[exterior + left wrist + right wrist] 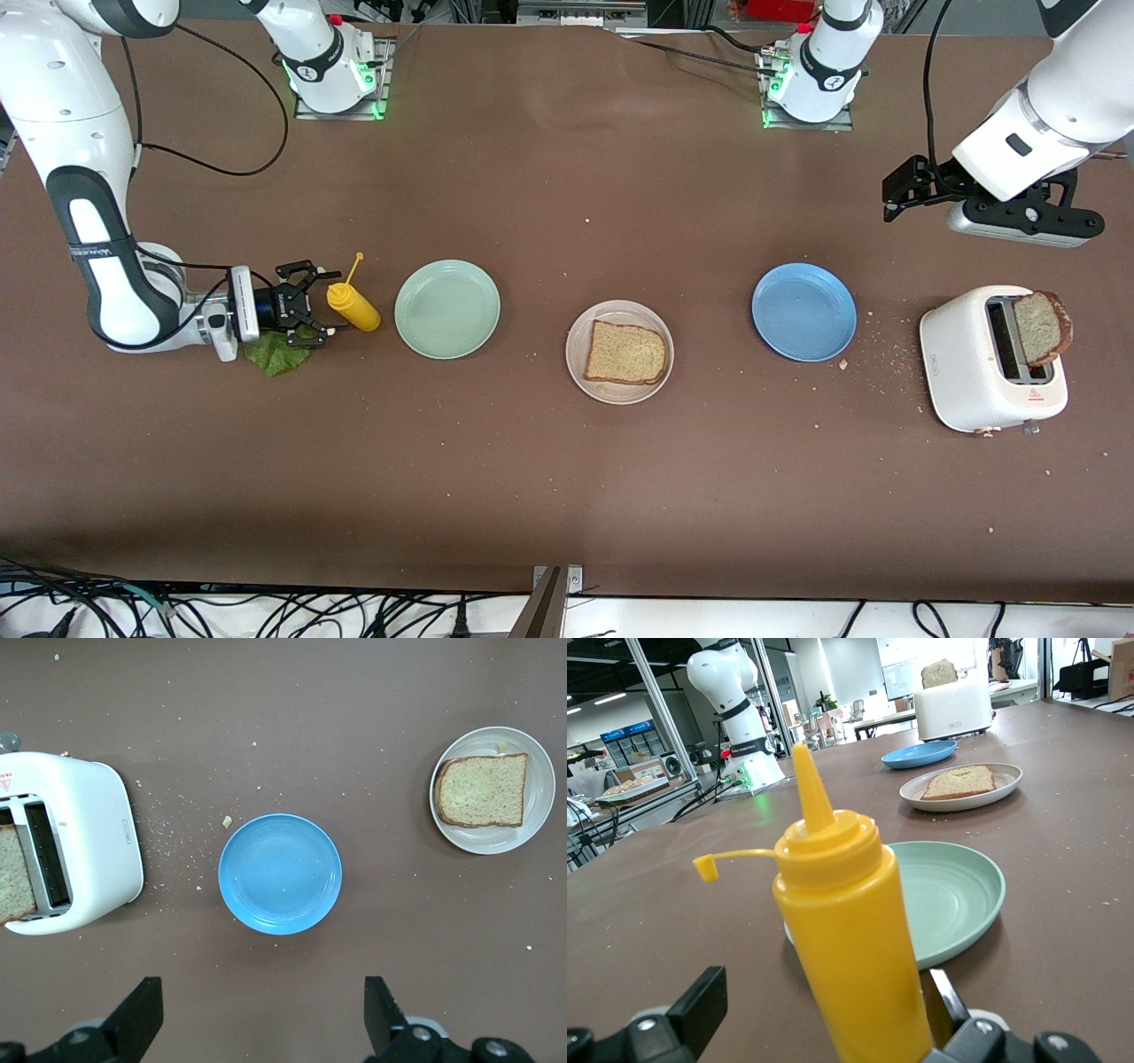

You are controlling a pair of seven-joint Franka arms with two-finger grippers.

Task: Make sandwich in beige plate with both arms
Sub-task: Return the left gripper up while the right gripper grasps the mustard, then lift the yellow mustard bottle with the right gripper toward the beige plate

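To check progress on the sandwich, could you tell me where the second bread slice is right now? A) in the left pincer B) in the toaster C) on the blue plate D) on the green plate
B: the second slice stands up out of a slot of the toaster, while the blue plate and the green plate hold nothing, and the left pincer is open and holds nothing.

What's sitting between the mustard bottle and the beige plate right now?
Only the mint-green plate, empty, lies between the mustard bottle and the beige plate; the front view shows it, and the right wrist view agrees.
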